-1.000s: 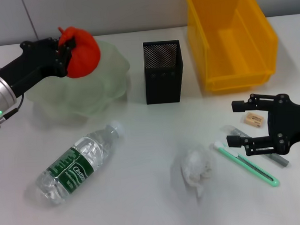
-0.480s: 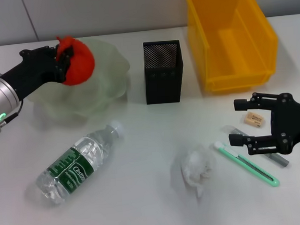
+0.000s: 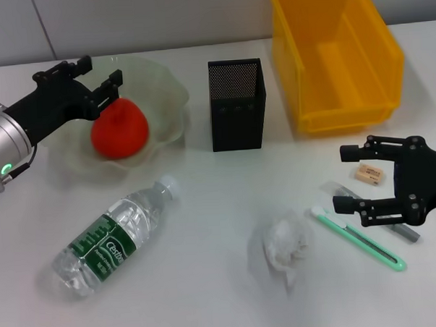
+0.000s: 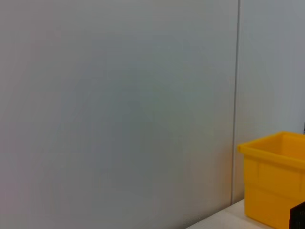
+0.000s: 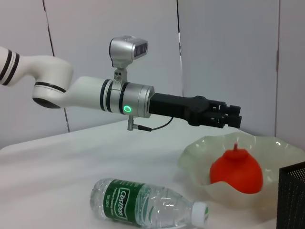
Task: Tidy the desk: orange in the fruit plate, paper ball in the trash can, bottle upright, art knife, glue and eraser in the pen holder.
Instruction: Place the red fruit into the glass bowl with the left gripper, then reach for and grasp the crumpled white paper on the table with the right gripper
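Observation:
The orange [image 3: 119,129] [image 5: 236,172] lies inside the pale-green fruit plate [image 3: 166,93] [image 5: 202,148]. My left gripper [image 3: 102,72] [image 5: 229,117] hovers open just above it at the plate's left rim, holding nothing. The bottle [image 3: 109,241] [image 5: 143,208] lies on its side near the front left. Front centre holds the paper ball [image 3: 283,244]. My right gripper [image 3: 343,178] stands open at the right, its fingers either side of the eraser [image 3: 368,173]. A green art knife [image 3: 359,240] and a grey glue stick [image 3: 405,232] lie under and beside it. The pen holder [image 3: 236,105] stands mid-table beside the yellow trash can [image 3: 336,53] [image 4: 276,176].
A grey panelled wall [image 4: 119,109] closes off the back of the white table [image 3: 205,207]. The black pen holder's edge [image 5: 291,195] shows beside the plate in the right wrist view.
The left gripper opened and let go of the orange, which dropped into the fruit plate. The gripper moved lower and slightly to the right. The right arm barely moved.

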Controlling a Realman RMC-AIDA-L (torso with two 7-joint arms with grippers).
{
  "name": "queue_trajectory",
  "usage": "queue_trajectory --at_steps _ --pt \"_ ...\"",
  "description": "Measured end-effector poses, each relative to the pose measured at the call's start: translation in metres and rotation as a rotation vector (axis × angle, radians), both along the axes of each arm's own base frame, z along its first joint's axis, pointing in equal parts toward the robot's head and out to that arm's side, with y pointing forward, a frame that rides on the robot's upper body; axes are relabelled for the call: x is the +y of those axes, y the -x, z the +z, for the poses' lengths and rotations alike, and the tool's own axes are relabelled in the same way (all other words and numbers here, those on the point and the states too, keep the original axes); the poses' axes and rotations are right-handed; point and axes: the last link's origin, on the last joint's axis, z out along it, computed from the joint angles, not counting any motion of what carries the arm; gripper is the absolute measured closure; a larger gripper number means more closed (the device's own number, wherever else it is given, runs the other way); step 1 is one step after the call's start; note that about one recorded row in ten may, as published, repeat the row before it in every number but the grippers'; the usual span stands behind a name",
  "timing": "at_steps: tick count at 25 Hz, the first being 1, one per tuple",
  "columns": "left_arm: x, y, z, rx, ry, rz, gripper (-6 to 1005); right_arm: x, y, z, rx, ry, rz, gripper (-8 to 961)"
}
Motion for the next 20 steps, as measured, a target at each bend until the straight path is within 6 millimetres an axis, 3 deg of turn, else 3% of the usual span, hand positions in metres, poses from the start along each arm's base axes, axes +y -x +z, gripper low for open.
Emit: queue_trajectory --at_steps 9,12,20 --pt "-0.009 -0.011 0.007 -0.090 0.055 -0.063 306 -0.002 -0.002 0.001 -0.003 0.001 -0.005 130" --pt "-0.018 -0.016 0.015 -0.120 0.083 -0.130 140 -0.002 -0.003 0.001 -0.004 -0.003 -0.008 130" --pt "-0.044 -0.027 0.028 -0.114 0.283 -0.251 142 -0.001 -0.006 0.001 -0.028 0.002 -0.017 130"
